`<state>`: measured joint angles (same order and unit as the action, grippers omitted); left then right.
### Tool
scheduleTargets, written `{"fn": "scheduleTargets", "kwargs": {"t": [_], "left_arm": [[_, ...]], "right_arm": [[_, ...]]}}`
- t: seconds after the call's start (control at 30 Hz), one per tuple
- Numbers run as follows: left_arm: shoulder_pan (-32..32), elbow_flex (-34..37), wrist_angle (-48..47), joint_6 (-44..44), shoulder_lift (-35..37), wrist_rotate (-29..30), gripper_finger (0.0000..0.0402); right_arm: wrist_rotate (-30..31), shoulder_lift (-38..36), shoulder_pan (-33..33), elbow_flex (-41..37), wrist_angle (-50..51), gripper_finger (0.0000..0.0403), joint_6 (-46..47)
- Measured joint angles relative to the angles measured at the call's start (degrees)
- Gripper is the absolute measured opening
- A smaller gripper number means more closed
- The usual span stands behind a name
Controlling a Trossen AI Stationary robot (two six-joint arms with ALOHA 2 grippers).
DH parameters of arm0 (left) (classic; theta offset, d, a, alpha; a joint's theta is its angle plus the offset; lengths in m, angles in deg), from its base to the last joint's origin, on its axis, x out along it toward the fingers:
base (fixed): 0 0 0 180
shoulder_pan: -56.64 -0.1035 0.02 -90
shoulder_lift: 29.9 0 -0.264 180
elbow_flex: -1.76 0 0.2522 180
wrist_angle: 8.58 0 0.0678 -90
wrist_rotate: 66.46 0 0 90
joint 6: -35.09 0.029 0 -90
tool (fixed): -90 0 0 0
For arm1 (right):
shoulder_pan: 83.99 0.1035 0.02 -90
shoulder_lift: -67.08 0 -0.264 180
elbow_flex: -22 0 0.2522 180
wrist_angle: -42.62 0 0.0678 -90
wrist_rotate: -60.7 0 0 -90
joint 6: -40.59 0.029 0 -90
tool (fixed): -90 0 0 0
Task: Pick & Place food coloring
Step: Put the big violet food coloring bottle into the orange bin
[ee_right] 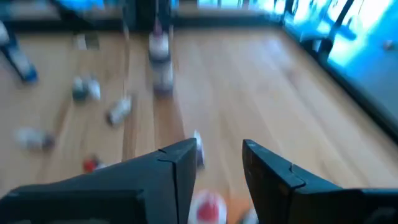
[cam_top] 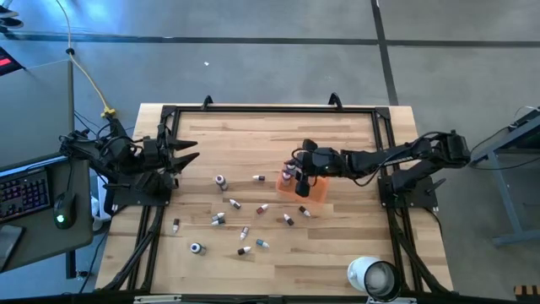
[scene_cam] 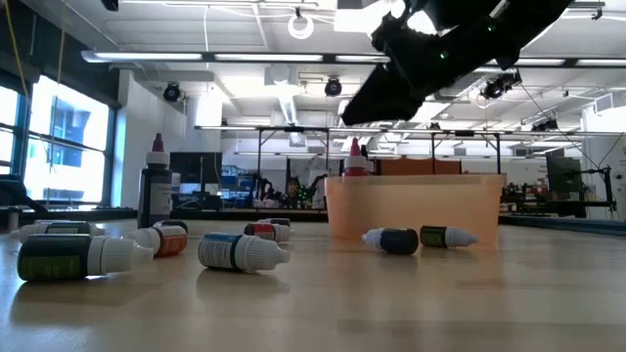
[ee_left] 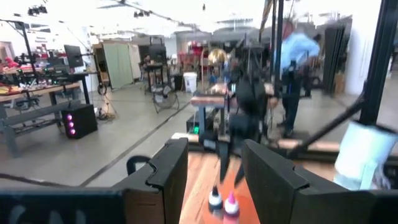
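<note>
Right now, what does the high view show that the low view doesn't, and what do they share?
Only the high view shows the left gripper waiting at the table's left edge and the white roll at the near right corner. Only the low view shows the room behind and an upright dark bottle. Both show the right gripper over the orange tray and scattered food coloring bottles.

The right gripper fills the lower frame, its two dark fingers parted. A red-capped bottle shows between them at the bottom edge. Blurred small bottles lie scattered on the wooden tabletop at upper left.
</note>
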<state>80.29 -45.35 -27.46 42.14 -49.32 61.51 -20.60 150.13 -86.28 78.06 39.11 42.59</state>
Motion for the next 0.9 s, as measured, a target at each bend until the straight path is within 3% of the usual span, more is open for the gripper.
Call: {"fn": "scheduleTargets", "kwargs": {"t": [0.17,0.33,0.57,0.73,0.9], "left_arm": [[0.01,0.00,-6.11,-0.68,-0.16,3.07,0.0149],[-0.01,0.00,-12.35,-7.49,-0.74,7.40,0.0149],[-0.01,0.38,-25.33,-13.95,-3.36,4.37,0.0149],[-0.01,3.50,-23.87,-19.43,-7.15,3.96,0.0149],[-0.01,6.79,-21.09,-23.53,-12.34,8.58,0.0149]], "right_arm": [[-0.44,-2.22,0.05,0.02,-8.95,0.0123,0.02],[-1.43,-5.02,0.63,0.02,-10.96,0.0123,-0.76],[-1.45,-6.51,0.81,0.02,-10.82,0.0123,-0.96],[-1.37,-6.70,0.81,0.02,-10.86,0.0123,-0.94],[-1.39,-6.69,0.81,0.02,-10.88,0.0123,-0.85]]}}
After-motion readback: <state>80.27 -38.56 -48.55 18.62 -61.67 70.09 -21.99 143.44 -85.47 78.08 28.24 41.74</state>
